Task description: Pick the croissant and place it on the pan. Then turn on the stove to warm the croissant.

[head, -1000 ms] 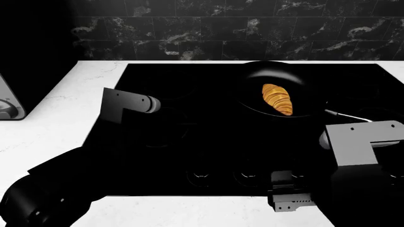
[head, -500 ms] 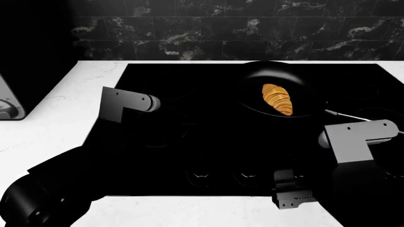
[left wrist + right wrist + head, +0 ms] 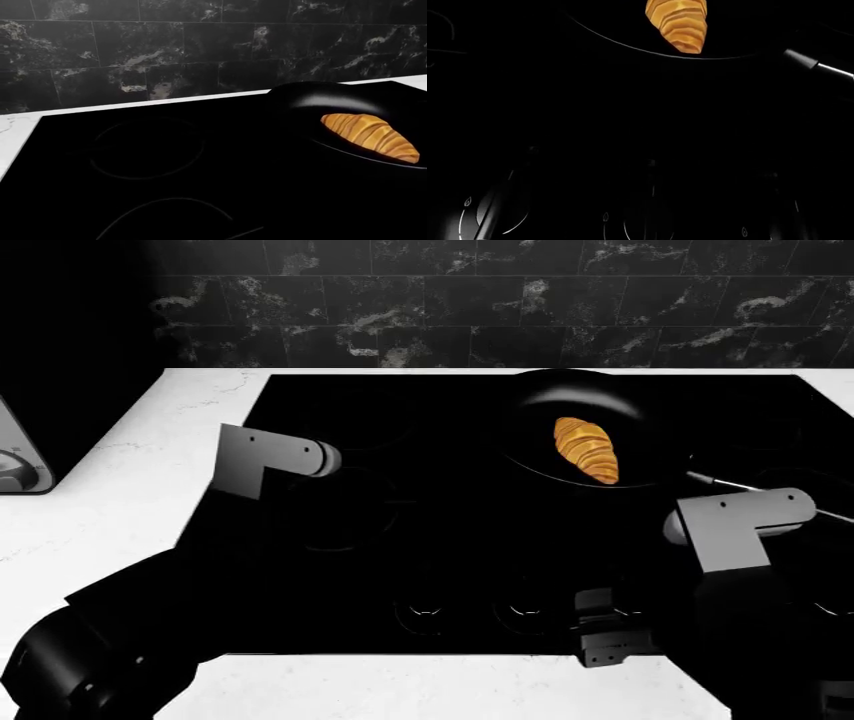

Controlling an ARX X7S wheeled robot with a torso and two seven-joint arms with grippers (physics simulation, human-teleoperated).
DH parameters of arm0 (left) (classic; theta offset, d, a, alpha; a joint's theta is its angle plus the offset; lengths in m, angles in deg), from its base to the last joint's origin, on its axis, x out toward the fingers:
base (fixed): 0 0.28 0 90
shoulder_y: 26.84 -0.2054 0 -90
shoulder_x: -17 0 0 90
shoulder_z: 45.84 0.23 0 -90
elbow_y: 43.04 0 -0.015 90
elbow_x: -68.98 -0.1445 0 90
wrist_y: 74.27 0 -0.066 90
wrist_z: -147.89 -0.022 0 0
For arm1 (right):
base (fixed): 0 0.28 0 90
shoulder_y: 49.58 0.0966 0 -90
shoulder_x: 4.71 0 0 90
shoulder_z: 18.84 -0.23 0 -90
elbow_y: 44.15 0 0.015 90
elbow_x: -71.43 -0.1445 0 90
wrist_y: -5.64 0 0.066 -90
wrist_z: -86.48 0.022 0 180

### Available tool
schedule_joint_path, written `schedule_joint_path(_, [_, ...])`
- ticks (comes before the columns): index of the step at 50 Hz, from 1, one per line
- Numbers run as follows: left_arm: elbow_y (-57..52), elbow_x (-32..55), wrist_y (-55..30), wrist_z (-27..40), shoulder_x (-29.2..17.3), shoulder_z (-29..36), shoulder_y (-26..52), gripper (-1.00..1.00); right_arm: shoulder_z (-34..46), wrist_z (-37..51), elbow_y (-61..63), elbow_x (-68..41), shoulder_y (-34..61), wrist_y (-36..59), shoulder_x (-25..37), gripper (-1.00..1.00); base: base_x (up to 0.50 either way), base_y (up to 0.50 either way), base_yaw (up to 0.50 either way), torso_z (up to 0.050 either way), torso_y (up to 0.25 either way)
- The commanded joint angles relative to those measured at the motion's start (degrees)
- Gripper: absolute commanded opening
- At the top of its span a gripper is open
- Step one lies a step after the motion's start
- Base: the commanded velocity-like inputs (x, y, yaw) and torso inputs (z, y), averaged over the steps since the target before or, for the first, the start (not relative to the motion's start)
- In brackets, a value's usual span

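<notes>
The golden-brown croissant (image 3: 586, 449) lies inside the round black pan (image 3: 534, 405) on the back right of the black glass stove (image 3: 400, 410). It also shows in the left wrist view (image 3: 370, 136) and the right wrist view (image 3: 678, 20). The pan's thin handle (image 3: 727, 483) points right. My right gripper (image 3: 611, 615) hovers over the row of controls (image 3: 523, 612) at the stove's front edge, and its jaws are lost in the black. My left arm's grey link (image 3: 267, 462) is over the stove's left part, and its jaws cannot be made out.
White marble counter (image 3: 120, 500) surrounds the stove. A black marble backsplash (image 3: 467, 320) stands behind it. A silvery appliance (image 3: 16, 465) sits at the far left edge. Faint control outlines (image 3: 650, 220) show in the right wrist view.
My right arm has shifted a little left and forward, bringing its gripper closer over the front controls. The left arm, pan and croissant have not moved.
</notes>
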Motion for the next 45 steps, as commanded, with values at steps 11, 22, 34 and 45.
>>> schedule_joint_path(11, [0.1,-0.1,0.1,0.4,0.0,0.5,0.2,1.00,0.2,-5.6,-1.9,2.5,-3.7,-2.7,-0.1,1.00,0.00,0.00,0.00,0.000,0.000])
schedule_joint_path(22, [0.4,0.0,0.3,0.3,-0.1,0.7,0.3,1.00,0.4,-6.6,-2.8,3.0,-4.7,-3.2,0.1,1.00,0.00,0.00,0.00,0.000,0.000])
schedule_joint_path(34, [0.7,-0.1,0.6,0.2,-0.1,0.9,0.3,1.00,0.4,-6.6,-3.2,3.2,-4.3,-2.6,-0.6,-1.00,0.00,0.00,0.00,0.000,0.000])
schedule_joint_path(45, [0.6,0.0,0.7,0.3,-0.2,1.0,0.3,1.00,0.2,-6.1,-2.8,3.1,-4.0,-2.5,-0.4,-1.00,0.00,0.00,0.00,0.000,0.000])
